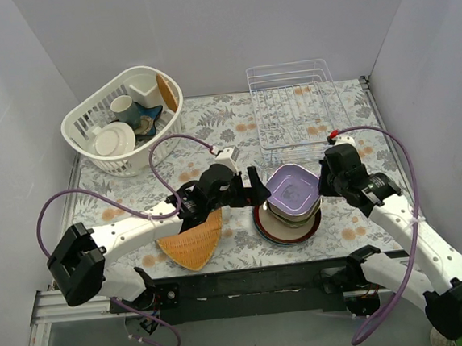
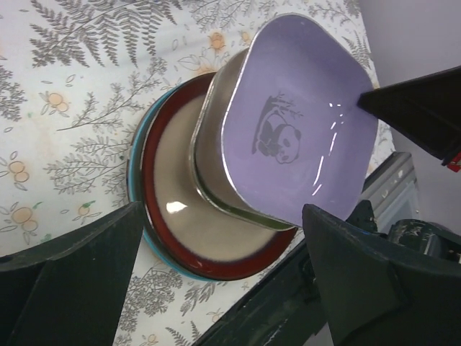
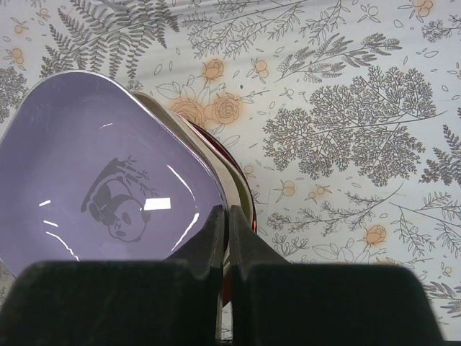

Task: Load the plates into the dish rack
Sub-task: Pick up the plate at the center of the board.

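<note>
A stack of plates sits at the front middle of the table. The lilac panda dish (image 1: 293,188) lies on top, tilted up on its right side. Under it are cream and pale green dishes (image 2: 209,137), then the dark red-brown round plate (image 2: 187,241). My right gripper (image 3: 227,213) is shut on the lilac dish's (image 3: 101,173) right rim; it also shows in the top view (image 1: 326,182). My left gripper (image 1: 258,188) is open and empty, its jaws straddling the left side of the stack (image 2: 223,216). The white wire dish rack (image 1: 294,103) stands at the back right with no plates in it.
A white slotted oval basket (image 1: 121,122) with cups and a white plate stands at the back left. An orange woven triangular tray (image 1: 196,241) lies under my left arm. Grey walls close in the back and both sides.
</note>
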Robot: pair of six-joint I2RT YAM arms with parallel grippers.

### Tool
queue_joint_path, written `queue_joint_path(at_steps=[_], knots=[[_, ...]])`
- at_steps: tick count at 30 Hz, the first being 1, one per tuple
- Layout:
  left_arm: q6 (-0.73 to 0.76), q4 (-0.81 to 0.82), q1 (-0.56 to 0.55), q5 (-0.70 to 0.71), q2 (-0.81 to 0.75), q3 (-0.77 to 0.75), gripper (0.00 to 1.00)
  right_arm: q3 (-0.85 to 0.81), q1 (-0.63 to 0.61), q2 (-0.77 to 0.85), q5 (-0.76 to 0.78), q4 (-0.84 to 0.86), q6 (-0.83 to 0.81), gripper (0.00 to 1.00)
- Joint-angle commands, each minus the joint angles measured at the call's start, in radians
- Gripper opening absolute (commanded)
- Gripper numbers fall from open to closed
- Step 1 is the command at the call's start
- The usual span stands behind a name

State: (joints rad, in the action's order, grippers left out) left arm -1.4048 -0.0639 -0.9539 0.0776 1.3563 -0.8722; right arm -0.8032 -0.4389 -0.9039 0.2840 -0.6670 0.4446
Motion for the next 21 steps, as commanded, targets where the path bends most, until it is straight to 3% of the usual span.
queue_joint_path(at_steps=[1,5,12,21], knots=[[-0.028,0.099,-0.009,-0.067,0.021,0.012,0.87,-0.001,0.002,0.036,-0.019,0.079,0.022,0.01],[-0.034,0.116,-0.014,-0.070,0.053,0.009,0.84,0.005,0.003,0.040,-0.025,0.081,0.023,0.01],[-0.033,0.133,-0.026,-0.065,0.116,-0.016,0.65,0.012,0.002,0.048,-0.036,0.083,0.025,0.01],[-0.037,0.145,-0.034,-0.050,0.171,-0.037,0.52,0.030,0.003,0.048,-0.045,0.083,0.025,0.01]])
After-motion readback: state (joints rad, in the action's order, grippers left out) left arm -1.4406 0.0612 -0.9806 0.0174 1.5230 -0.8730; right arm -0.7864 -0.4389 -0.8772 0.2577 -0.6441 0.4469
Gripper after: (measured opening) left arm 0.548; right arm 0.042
